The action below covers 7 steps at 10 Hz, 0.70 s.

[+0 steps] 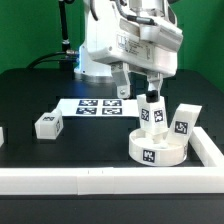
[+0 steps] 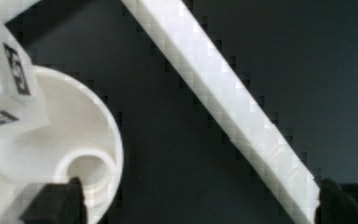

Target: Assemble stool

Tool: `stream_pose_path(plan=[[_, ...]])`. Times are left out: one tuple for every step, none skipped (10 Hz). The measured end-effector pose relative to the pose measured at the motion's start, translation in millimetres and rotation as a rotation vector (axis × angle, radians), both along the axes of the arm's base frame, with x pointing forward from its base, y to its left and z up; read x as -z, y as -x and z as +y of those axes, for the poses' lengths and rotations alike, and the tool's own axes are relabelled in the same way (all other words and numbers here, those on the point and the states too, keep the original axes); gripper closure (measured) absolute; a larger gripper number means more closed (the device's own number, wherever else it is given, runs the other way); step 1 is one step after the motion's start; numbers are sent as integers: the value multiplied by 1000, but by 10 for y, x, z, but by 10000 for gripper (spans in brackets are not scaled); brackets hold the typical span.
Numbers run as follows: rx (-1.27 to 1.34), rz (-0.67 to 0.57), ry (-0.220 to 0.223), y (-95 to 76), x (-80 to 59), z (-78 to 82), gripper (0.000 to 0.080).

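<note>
The round white seat disc [image 1: 160, 150] lies on the black table at the exterior view's right. One tagged leg [image 1: 152, 114] stands upright in it. A second leg [image 1: 181, 122] stands tilted in the disc on its right. A third leg [image 1: 47, 124] lies apart at the left. My gripper [image 1: 138, 88] hangs open and empty just above the standing leg. In the wrist view the gripper [image 2: 202, 208] has dark table, part of the white rail and the disc's edge between its fingertips [image 2: 55, 205]. The disc [image 2: 51, 120] with an open socket [image 2: 87, 165] and the tagged leg [image 2: 2, 70] lie beside one finger.
A long white rail [image 1: 110, 178] runs along the table's front and turns up the right side [image 1: 207, 148]; it crosses the wrist view diagonally [image 2: 229, 100]. The marker board [image 1: 100, 105] lies behind the disc near the robot base. A small white piece [image 1: 2, 135] shows at the far left edge.
</note>
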State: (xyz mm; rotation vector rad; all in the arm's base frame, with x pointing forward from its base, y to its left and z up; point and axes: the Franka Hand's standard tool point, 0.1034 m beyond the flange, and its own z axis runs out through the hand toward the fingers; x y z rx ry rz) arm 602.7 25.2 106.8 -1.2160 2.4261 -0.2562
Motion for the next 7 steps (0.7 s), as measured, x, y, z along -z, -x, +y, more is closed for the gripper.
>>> stream_pose_path(plan=[[-50,4,31,5,14,-81,150],[-89,5,74,12,8,-291,150],[-113,5,107,17,-5,-490,150],[-143,8,139,11,-9,-678,150],[-155,8,166,-14,-11,-889,150],[-148,3,177,-45,-14,-1003,150],[-164,8,189,-24,8,-1004,150]])
